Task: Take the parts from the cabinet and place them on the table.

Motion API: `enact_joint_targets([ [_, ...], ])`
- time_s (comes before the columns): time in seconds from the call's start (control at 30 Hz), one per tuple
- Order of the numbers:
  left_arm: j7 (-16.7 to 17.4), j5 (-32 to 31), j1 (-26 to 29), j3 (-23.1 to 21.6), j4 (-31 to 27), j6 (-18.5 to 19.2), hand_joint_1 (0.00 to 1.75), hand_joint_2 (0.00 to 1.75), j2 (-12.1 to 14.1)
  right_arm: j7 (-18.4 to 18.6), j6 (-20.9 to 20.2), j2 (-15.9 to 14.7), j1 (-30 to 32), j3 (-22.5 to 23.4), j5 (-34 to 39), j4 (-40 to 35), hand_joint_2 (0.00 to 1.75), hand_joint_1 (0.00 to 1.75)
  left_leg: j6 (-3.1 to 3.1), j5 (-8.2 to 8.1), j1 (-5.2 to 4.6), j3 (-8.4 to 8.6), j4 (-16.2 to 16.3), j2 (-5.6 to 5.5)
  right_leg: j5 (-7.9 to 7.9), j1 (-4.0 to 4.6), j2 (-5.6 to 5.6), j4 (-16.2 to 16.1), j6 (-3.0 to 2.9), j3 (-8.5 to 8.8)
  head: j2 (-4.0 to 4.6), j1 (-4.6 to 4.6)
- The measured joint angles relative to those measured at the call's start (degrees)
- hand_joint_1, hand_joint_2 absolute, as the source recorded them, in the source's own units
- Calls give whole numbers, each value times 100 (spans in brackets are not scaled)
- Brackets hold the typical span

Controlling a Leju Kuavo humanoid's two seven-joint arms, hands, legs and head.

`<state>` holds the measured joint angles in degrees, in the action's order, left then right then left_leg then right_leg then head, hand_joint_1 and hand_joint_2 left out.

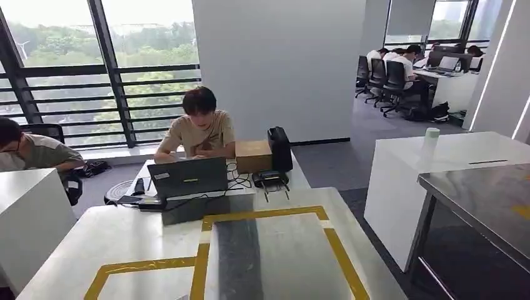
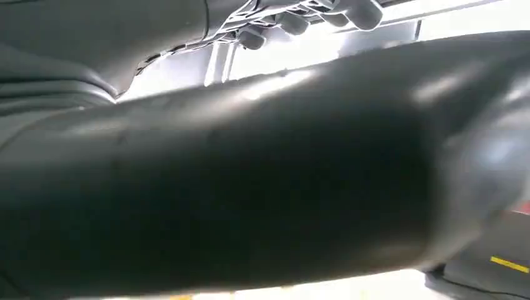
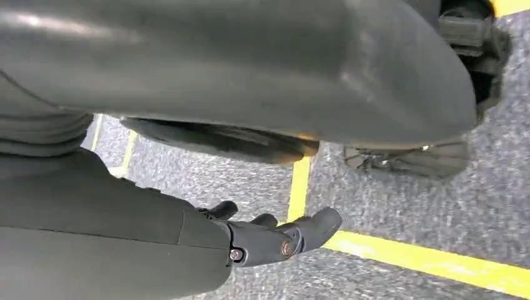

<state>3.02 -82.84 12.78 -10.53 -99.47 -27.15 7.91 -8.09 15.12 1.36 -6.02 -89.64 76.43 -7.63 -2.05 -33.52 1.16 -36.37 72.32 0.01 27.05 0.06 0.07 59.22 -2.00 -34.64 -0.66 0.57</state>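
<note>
A white table (image 1: 112, 240) lies right in front of me in the head view, marked with yellow tape outlines (image 1: 201, 262) around a grey panel (image 1: 281, 256). My right hand (image 3: 275, 236) hangs beside my body above grey carpet, its dark fingers loosely spread and holding nothing. In the left wrist view the tips of my left hand (image 2: 306, 19) lie in a row, and nothing shows between them.
A person (image 1: 200, 128) works at a laptop (image 1: 187, 177) on the table's far end, beside a cardboard box (image 1: 253, 155) and a black device (image 1: 279, 150). A second person (image 1: 25, 150) sits at the left. A white counter (image 1: 437, 156) and a steel table (image 1: 487, 200) stand at the right. Yellow floor tape (image 3: 431, 262) crosses the carpet.
</note>
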Motion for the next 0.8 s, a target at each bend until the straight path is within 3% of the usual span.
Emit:
enact_joint_targets([
  [0.07, -22, 2, -13, 37, -19, -24, 0, 0, 0, 26, 0, 0, -2, -2, 0, 0, 0, 0, 103, 240, -42, 683, -937, -4, -89, 21, 7, 17, 19, -78, 0, 2],
  [0.1, -31, 4, -40, 41, -33, -35, 0, 0, 0, 28, 0, 2, 0, -2, 0, 0, 0, 0, 140, 82, -84, 940, -1357, -5, -124, 55, 6, 26, 52, -116, 0, 2],
  [0.17, -50, 4, -46, 44, -35, -55, 0, 0, -7, 30, 2, 0, -1, -2, 0, 0, 0, 0, 134, 160, -110, 874, -1414, -11, -213, 34, 5, 17, 114, -115, 0, -2],
  [0.23, -57, 4, -50, 46, -33, -55, 0, 0, -9, 31, -13, 2, 5, -2, 0, 0, 0, 0, 215, 231, -116, 833, -1425, -5, -291, 25, 16, -12, 186, -127, 0, 0],
  [0.27, -61, 4, -67, 46, -35, -57, 0, 0, -28, 31, -11, -2, 8, -2, 0, 0, 0, 0, 270, 306, -85, 791, -1453, 35, -233, -10, 23, 46, 213, -161, 2, -4],
  [0.33, -63, 4, -75, 46, -37, -57, 0, 0, -48, 37, -11, -2, 7, -4, 0, 0, 0, 0, 353, 413, -86, 661, -1451, 47, 403, -20, 17, 533, 288, -333, 2, 9],
  [0.37, -61, 4, -74, 46, -35, -57, 0, 0, -55, 37, -11, -2, 5, -4, 0, 0, 0, 0, 350, 468, -90, 593, -1449, 57, 708, -33, 18, 922, 319, -431, 2, 9],
  [0.4, -61, 4, -75, 46, -35, -57, 0, 0, -61, 37, -11, -2, 3, -4, 0, 0, 0, 0, 350, 521, -91, 526, -1444, 63, 911, -37, 17, 1292, 341, -504, 2, 9],
  [0.43, -63, 4, -74, 46, -35, -57, 0, 0, -72, 37, -11, -2, 4, -4, 0, 0, 0, 0, 345, 581, -91, 470, -1431, 70, 945, -41, 17, 1554, 356, -521, 2, 11],
  [0.47, -63, 4, -73, 46, -31, -57, 0, 0, -81, 37, -11, -2, 4, -4, 0, 0, 0, 0, 334, 647, -90, 376, -1412, 72, 799, -47, 17, 1580, 362, -425, 2, 9],
  [0.5, -63, 4, -73, 46, -28, -57, 0, 0, -90, 37, -9, -4, 3, -4, 0, 0, 0, 0, 321, 702, -86, 284, -1387, 72, 584, -52, 16, 1397, 362, -245, 2, 13],
  [0.53, -63, 4, -75, 46, -28, -57, 0, 0, -100, 33, -9, -9, 1, -4, 2, 0, 0, 0, 301, 751, -81, 192, -1357, 72, 373, -54, 16, 1015, 355, 50, 2, 11],
  [0.57, -63, 4, -74, 46, -31, -57, 0, 0, -109, 24, -9, -11, -3, -7, 7, 0, 0, 0, 275, 795, -79, 119, -1326, 71, 285, -53, 15, 500, 341, 426, 2, 13],
  [0.6, -61, 4, -71, 46, -37, -57, 0, 0, -120, 20, -11, -13, -17, -7, 18, 0, 0, 0, 245, 829, -83, 75, -1306, 75, 485, -47, 15, 27, 306, 709, 2, 11],
  [0.63, -59, 4, -77, 48, -48, -57, 0, 0, -129, 4, -11, -15, -20, -7, 19, 0, 0, 0, 203, 865, -95, 55, -1294, 76, 523, -5, 24, -178, 255, 809, 2, 9],
  [0.73, -55, -2, -78, 50, -74, -53, 0, 0, -166, -24, -9, -26, -6, -7, 35, 0, 0, 0, 93, 1019, -70, 65, -1353, 83, 427, 33, 21, -148, 129, 728, 2, -4],
  [0.77, -50, -4, -76, 63, -87, -52, 0, 0, -170, -33, -9, -26, -2, -7, 35, 0, 0, 0, 57, 1039, -68, 39, -1343, 67, 330, -12, -1, -221, 67, 663, 2, -9],
  [0.8, -39, -7, -67, 94, -100, -48, 0, 0, -173, -35, -9, -26, -13, -4, 37, 0, 0, 0, 39, 846, -50, -35, -1246, 42, 262, -11, -25, -228, 34, 614, 2, -7],
])
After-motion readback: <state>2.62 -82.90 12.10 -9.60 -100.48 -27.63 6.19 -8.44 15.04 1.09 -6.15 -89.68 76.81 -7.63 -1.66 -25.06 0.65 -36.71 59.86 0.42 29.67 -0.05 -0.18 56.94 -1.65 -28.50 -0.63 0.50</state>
